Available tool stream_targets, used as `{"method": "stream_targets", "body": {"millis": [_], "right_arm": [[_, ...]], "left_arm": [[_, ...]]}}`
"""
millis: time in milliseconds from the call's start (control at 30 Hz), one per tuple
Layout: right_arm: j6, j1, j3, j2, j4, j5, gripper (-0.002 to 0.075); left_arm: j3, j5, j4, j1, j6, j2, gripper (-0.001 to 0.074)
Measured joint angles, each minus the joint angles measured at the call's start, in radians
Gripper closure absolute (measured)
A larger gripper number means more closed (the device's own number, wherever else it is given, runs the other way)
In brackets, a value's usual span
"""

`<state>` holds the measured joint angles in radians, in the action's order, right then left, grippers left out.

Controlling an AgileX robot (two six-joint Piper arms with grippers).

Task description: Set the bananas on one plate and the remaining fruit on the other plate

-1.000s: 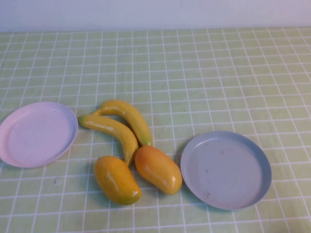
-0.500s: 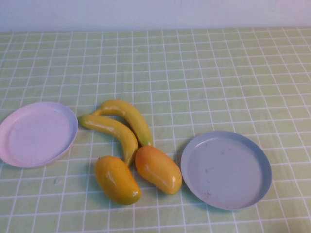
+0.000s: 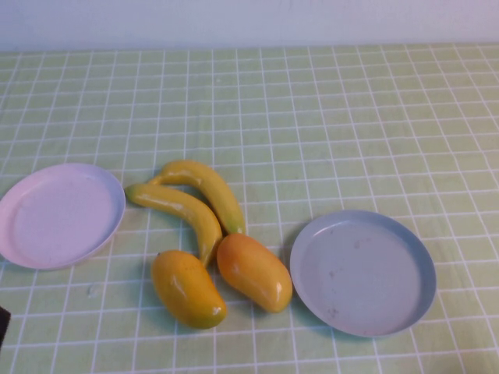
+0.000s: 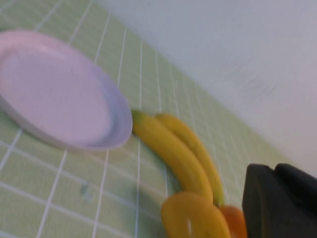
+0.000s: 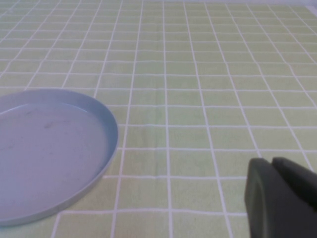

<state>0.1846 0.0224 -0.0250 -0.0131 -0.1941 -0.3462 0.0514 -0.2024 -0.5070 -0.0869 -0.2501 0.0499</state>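
A tablecloth point(image 3: 327, 117) is covering the whole tabletop, pale green and crossed by thin white lines forming a grid of small squares. It is running out past the left, right and near edges of the high view. Along the far edge a plain, whitish wall point(image 3: 249, 22) is rising, bare and evenly toned. Soft, even light is falling across the cloth, casting only faint shadows.
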Motion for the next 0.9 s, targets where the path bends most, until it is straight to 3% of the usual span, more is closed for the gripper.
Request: {"method": "stream_targets", "body": {"millis": [300, 600, 733, 900], "right_arm": [[0.000, 0.000, 0.000, 0.000, 0.000, 0.000, 0.0741], [0.000, 0.000, 0.000, 0.000, 0.000, 0.000, 0.0741], [0.000, 0.000, 0.000, 0.000, 0.000, 0.000, 0.0741], [0.000, 0.000, 0.000, 0.000, 0.000, 0.000, 0.0741]], "left_arm": [[0.339, -0.432, 0.004, 0.000, 0.178, 0.432, 0.0735], [0.642, -0.594, -0.024, -0.005, 0.414, 0.865, 0.0735], [0.734, -0.606, -0.023, -0.068, 0.413, 1.011, 0.0735], [0.830, -0.618, 0.052, -0.239, 0.313, 1.179, 0.0735]]}}
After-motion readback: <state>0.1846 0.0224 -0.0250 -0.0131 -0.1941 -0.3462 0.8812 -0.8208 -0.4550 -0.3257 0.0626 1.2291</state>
